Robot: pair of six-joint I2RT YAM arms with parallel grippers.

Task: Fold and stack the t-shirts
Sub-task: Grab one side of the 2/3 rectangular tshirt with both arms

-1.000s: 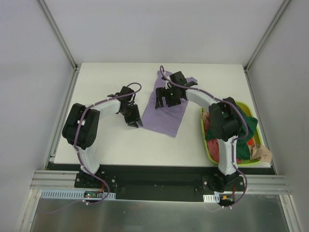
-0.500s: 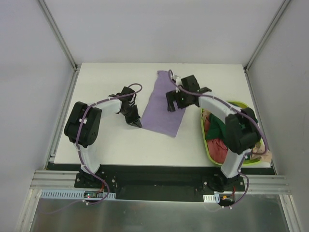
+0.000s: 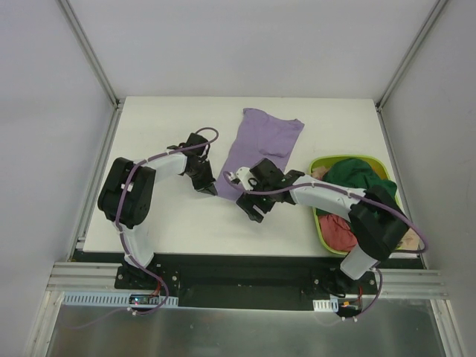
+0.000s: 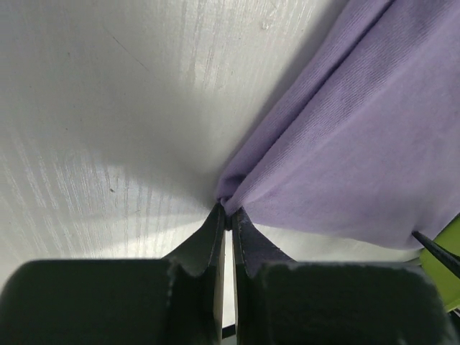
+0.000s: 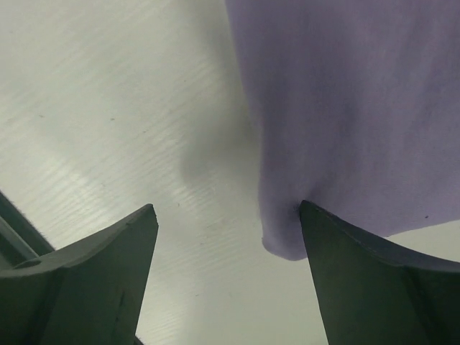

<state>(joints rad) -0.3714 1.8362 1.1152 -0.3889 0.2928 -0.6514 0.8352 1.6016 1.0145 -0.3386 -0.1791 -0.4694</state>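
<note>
Lavender t-shirt pinched by left end effector, right end effector wide, lime basket holding green t-shirt, red-pink t-shirt

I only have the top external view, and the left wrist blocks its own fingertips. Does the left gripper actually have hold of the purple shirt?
Observer: Yes. In the left wrist view, the left gripper is shut on a small pinch of the lavender t-shirt at its edge.
Operator: Is the right gripper closed yet?
Observer: No. The right gripper is open, and the shirt's near corner lies unclamped between its fingers.
Operator: Is that corner centred?
Observer: No. It lies against one finger. The other finger is over bare table.
</note>
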